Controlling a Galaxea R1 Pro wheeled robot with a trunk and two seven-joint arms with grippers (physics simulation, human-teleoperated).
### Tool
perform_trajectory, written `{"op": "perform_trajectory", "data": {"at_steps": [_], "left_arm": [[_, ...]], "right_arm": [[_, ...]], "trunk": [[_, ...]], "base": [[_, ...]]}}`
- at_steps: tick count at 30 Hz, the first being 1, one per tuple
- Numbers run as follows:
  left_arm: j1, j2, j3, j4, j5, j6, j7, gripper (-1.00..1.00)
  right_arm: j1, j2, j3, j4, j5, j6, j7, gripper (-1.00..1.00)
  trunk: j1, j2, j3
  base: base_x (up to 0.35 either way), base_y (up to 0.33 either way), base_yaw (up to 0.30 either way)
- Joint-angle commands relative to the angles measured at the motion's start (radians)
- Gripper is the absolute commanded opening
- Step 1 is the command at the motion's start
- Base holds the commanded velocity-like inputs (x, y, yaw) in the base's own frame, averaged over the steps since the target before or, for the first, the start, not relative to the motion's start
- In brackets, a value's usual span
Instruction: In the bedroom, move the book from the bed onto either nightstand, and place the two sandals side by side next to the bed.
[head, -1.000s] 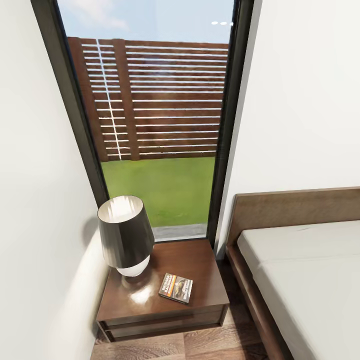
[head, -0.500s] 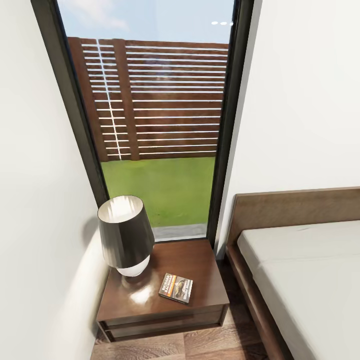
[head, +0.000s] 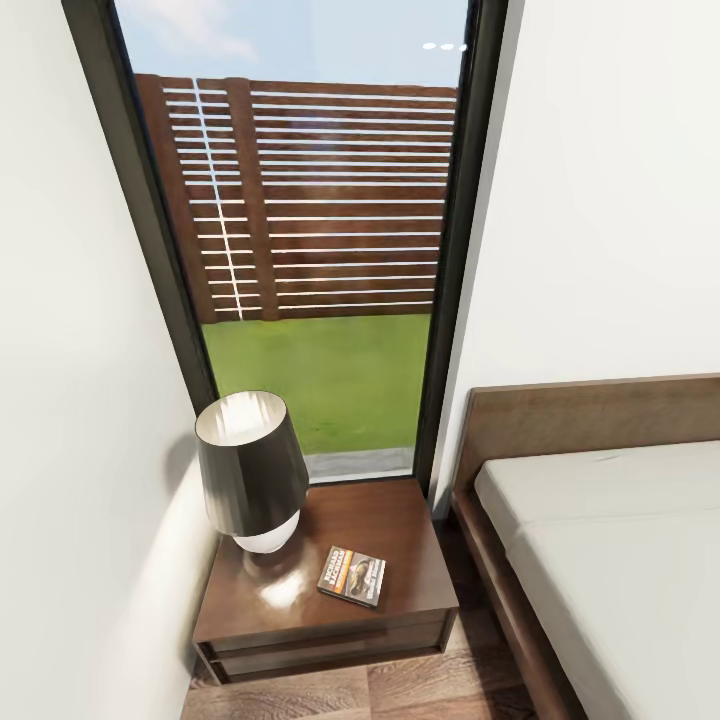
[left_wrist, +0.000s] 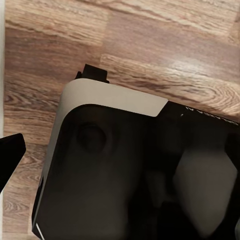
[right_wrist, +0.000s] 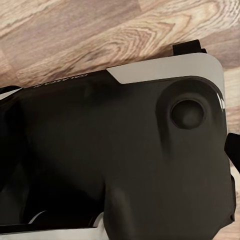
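- The book (head: 352, 576) lies flat on the nightstand (head: 400, 520), near its front edge and right of the lamp (head: 250, 470), clear of it. So that part of the job looks done.
- I would judge it light and fairly stiff but thin; lying flat on glossy wood, it would need lifting by an edge or sliding to the rim first.
- It is a small paperback: dark photo cover with orange and green patches, and a white band of lettering on its left side.
- Further right, the bed (head: 600, 520) shows a bare grey mattress; no sandals here.
- A black fingertip of each end effector can be made out at the outer edge of the wrist views, which show dark housing over the plank floor (left_wrist: 150, 45), so both look spread, not pressed together.
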Motion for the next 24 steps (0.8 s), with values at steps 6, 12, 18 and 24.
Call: {"op": "perform_trajectory", "data": {"at_steps": [6, 12, 18, 24], "left_arm": [[0.0, 0.0, 0.008, -0.001, 0.004, 0.006, -0.004, 1.0], [0.0, 0.0, 0.008, -0.001, 0.004, 0.006, -0.004, 1.0], [0.0, 0.0, 0.008, -0.001, 0.004, 0.006, -0.004, 1.0], [0.0, 0.0, 0.008, -0.001, 0.004, 0.006, -0.004, 1.0]], "right_arm": [[-0.001, 0.0, -0.006, 0.002, -0.007, 0.003, 0.004, 1.0], [-0.001, 0.0, -0.006, 0.002, -0.007, 0.003, 0.004, 1.0], [-0.001, 0.0, -0.006, 0.002, -0.007, 0.003, 0.004, 1.0], [-0.001, 0.0, -0.006, 0.002, -0.007, 0.003, 0.004, 1.0]], "trunk": [[0.0, -0.001, -0.001], [0.0, -0.001, -0.001], [0.0, -0.001, -0.001], [0.0, -0.001, -0.001]], "base": [[0.0, 0.0, 0.0], [0.0, 0.0, 0.0], [0.0, 0.0, 0.0], [0.0, 0.0, 0.0]]}}
